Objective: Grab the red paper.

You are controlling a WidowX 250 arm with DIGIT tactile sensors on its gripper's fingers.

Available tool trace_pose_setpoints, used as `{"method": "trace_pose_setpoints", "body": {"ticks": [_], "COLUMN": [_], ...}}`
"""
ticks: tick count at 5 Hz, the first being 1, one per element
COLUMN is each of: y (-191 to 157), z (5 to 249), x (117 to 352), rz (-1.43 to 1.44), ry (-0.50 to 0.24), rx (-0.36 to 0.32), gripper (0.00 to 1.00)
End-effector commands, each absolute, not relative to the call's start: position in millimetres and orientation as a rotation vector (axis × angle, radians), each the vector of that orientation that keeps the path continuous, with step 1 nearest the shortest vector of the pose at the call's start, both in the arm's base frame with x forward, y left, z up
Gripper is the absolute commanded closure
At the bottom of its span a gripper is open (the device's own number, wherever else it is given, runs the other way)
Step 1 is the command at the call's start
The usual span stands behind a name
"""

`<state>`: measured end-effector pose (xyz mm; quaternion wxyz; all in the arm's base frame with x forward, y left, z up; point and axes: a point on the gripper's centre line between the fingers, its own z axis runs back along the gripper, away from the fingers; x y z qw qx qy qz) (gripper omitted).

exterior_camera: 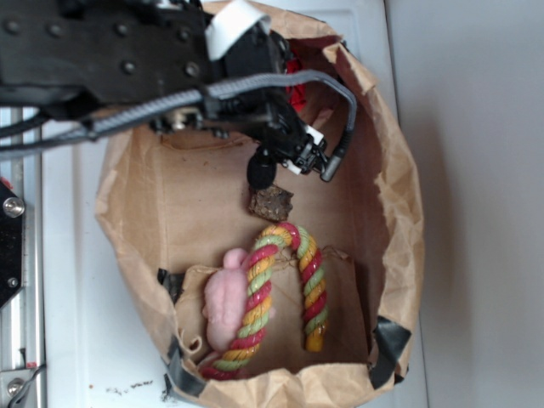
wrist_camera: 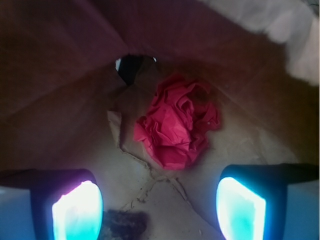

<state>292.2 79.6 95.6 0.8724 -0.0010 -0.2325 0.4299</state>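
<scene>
Fingers (wrist_camera: pixel 160 205) spread wide and empty, one pad at seven o'clock, the other at five in the wrist view. Just ahead, the brown chunk (wrist_camera: pixel 125 222) sits near the left pad. Beyond it at twelve lies the red paper (wrist_camera: pixel 175 127), on the floor of the paper bag (exterior_camera: pixel 395 204). Best play, I'd say: advance past the chunk, centre the wad between the pads, then close.

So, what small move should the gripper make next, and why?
Probably move forward and down toward the red paper. In the wrist view the gripper is open and empty, and the paper lies ahead of its fingers, not between them, on the brown bag floor.
</scene>
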Motion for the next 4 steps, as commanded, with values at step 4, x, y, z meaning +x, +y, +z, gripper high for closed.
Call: {"method": "trace_pose_setpoints", "body": {"ticks": [4], "y": [94], "z": [83], "x": [278], "rz": [0.955], "ry": [-0.507], "rx": [0.118], "gripper": [0.0]}}
